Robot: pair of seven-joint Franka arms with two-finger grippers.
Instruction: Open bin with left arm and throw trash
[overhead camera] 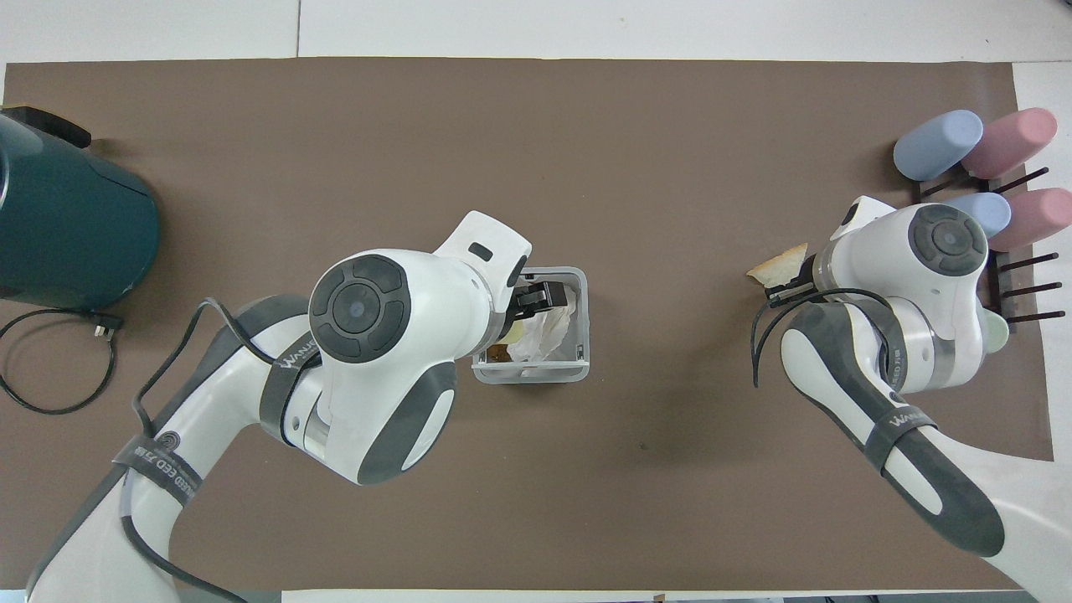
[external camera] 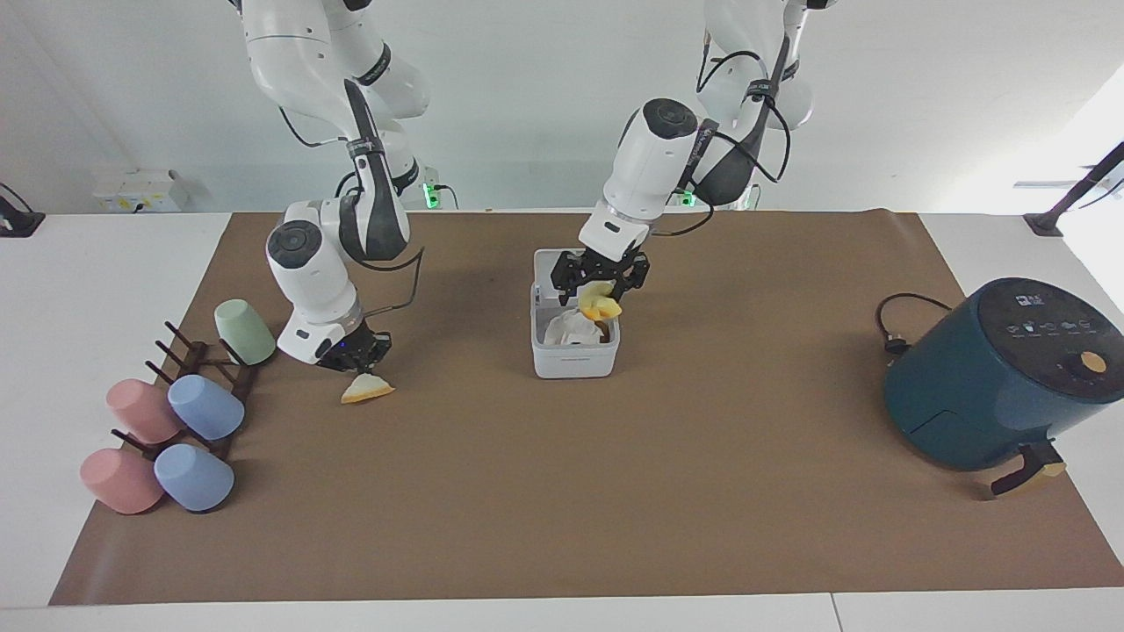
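Observation:
The white-grey bin (external camera: 575, 360) stands mid-table with its lid (external camera: 546, 263) raised toward the robots. A crumpled white tissue (external camera: 566, 330) lies in it, and it also shows in the overhead view (overhead camera: 553, 328). My left gripper (external camera: 601, 276) is open just over the bin. The rounded yellow block (external camera: 601, 306) is below its fingers, free of them, above the bin's inside. My right gripper (external camera: 355, 358) is low over the mat toward the right arm's end, shut on the top of the pale bread wedge (external camera: 366, 389), which sticks out from it in the overhead view (overhead camera: 779, 267).
A dark teal air fryer (external camera: 1001, 369) with its cable (external camera: 900, 329) stands at the left arm's end. Several pastel cups (external camera: 176, 412) lie on a dark rack (external camera: 206, 360) at the right arm's end, close beside my right gripper.

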